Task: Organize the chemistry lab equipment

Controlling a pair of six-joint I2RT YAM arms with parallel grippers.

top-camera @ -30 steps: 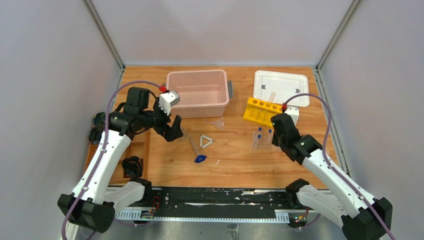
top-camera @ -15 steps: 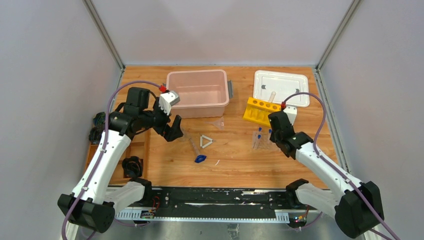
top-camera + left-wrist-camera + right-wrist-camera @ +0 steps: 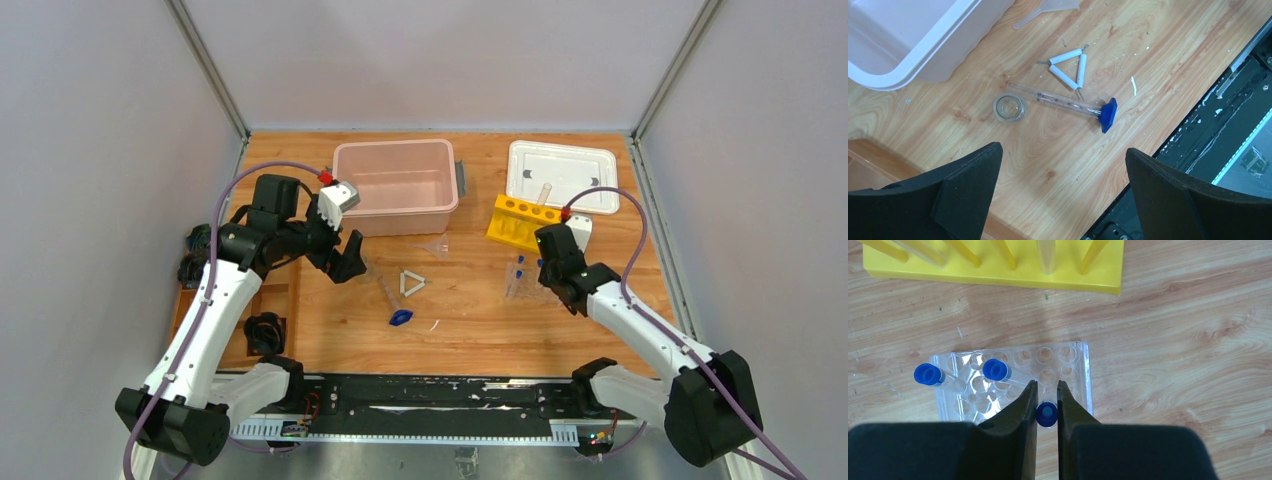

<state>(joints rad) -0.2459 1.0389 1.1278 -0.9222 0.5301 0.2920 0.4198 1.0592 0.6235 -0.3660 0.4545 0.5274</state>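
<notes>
One blue-capped tube [image 3: 1047, 414] in right hand [image 3: 1047, 391]

top external: fixed, high behind the near edge, facing forward and down, far, whole table [image 3: 480, 335] framed | left wrist: mid height, tilted down, shares white triangle [image 3: 1081, 70] with top | right wrist: very near, tilted down onto clear rack [image 3: 1068, 365] and yellow rack [image 3: 998, 265] edge, both shared with top
</notes>
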